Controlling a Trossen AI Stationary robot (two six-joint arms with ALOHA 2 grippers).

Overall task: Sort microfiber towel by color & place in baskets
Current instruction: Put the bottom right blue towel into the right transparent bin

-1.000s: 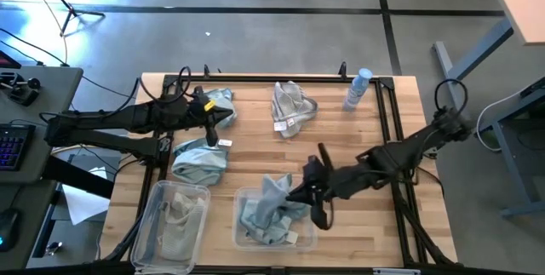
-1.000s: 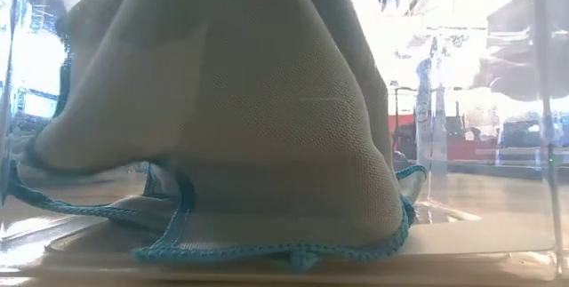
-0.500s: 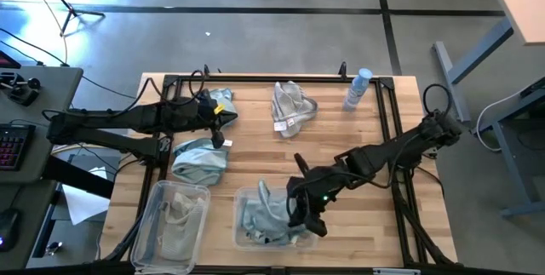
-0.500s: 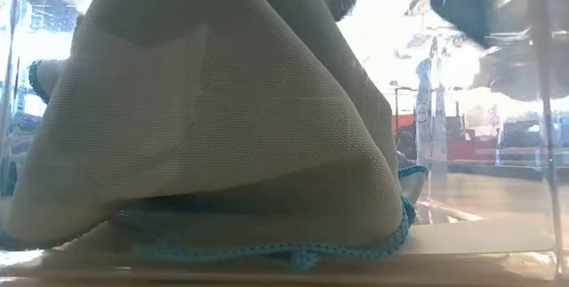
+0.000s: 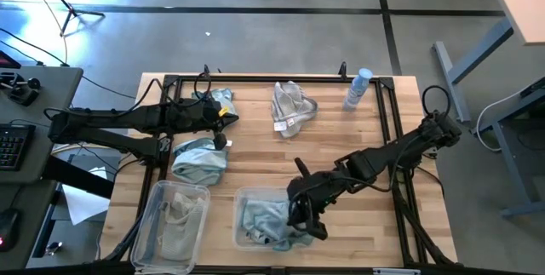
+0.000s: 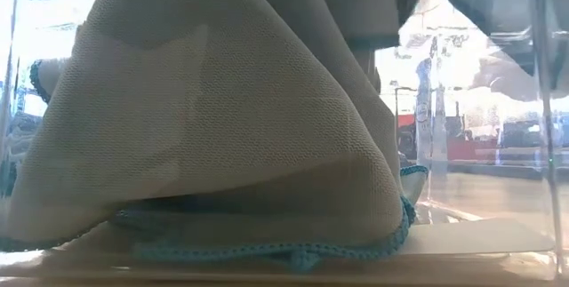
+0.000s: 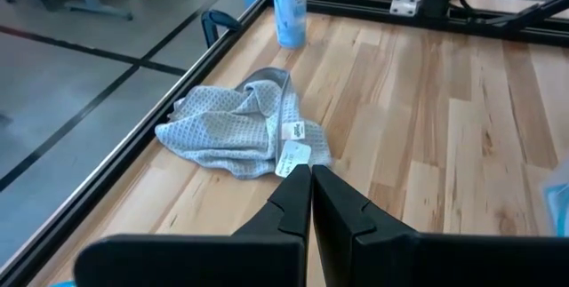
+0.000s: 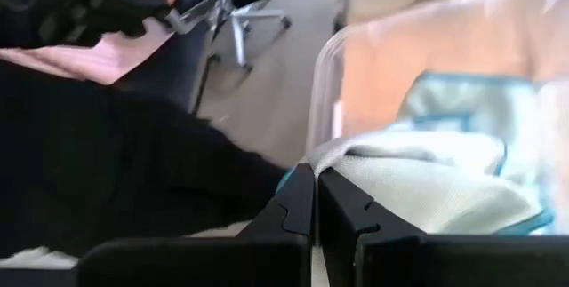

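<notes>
Right gripper (image 5: 300, 217) at the wider basket (image 5: 243, 197), worktop's 6 o'clock edge, fingers closed together on a teal towel beside teal towels (image 5: 266, 219) inside. Left gripper (image 5: 223, 113) pressed closed, empty, near 10 o'clock.

Grey floor (image 5: 281, 28), black lines, desk (image 5: 25, 113).

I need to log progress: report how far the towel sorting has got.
Done: beige cloths lie in the left tub and teal ones in the right tub. In hand: the right gripper, fingers shut, sits over the right tub at a teal towel. The left gripper, shut and empty, hovers at the table's far left. Left: the teal towel, the grey towel and one more on the table.
</notes>
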